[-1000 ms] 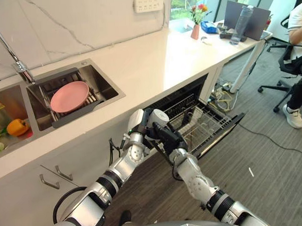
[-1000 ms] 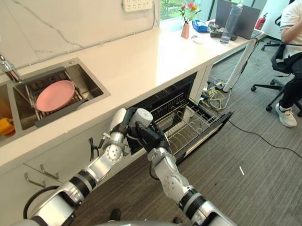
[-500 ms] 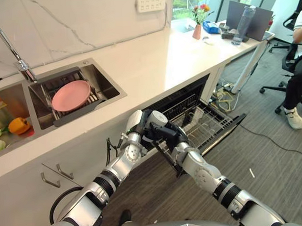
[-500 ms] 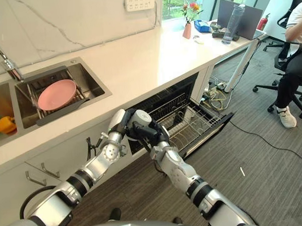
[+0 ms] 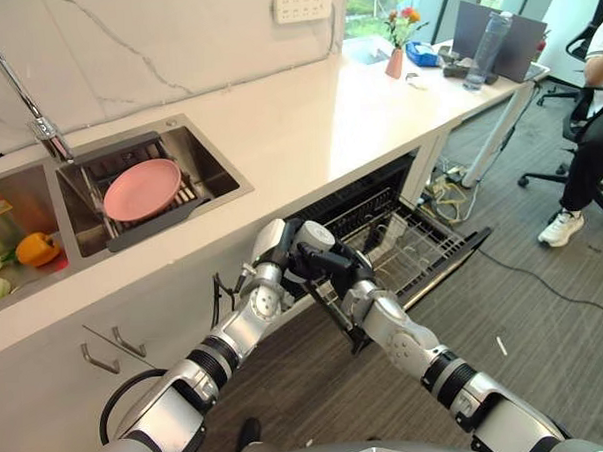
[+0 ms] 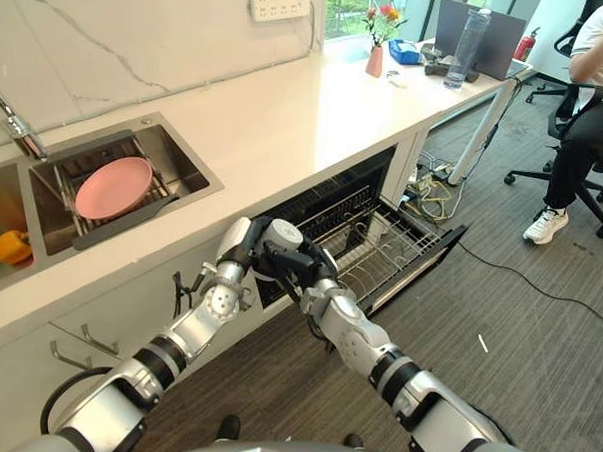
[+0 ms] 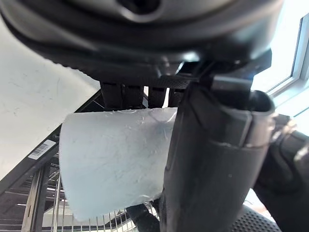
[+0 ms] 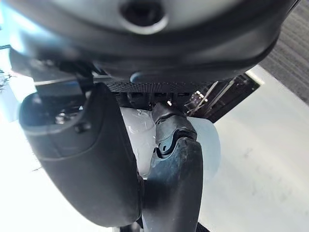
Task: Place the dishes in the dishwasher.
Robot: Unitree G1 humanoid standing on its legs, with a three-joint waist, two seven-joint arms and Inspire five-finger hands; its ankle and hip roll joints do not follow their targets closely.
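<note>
A kitchen opens onto an office: a pale bench point(image 5: 307, 126) runs along a marbled wall, with a sink point(image 5: 210, 185) set into it and an open dishwasher point(image 5: 375, 198) under its front edge.

In front of that opening the two hands meet at a white cup point(image 5: 315, 234). The left hand point(image 5: 278, 243) has its fingers and thumb curled round the cup, as its own wrist view shows with the cup point(image 7: 113, 159) pressed against them. The right hand point(image 5: 335, 265) reaches in from the other side, and its wrist view shows its fingers open at the same cup point(image 8: 203, 145), so only the left hand holds it. It looks like a handover, though which hand is giving I cannot tell.

Just past the hands the wire rack point(image 5: 422, 246) is pulled out over the lowered door; whether any dishes stand in it is unclear. A pink plate point(image 5: 140, 189) lies on the drainer in the sink, well apart from the hands.

My judgement: the task is early, with the cup not yet racked and the plate untouched.
</note>
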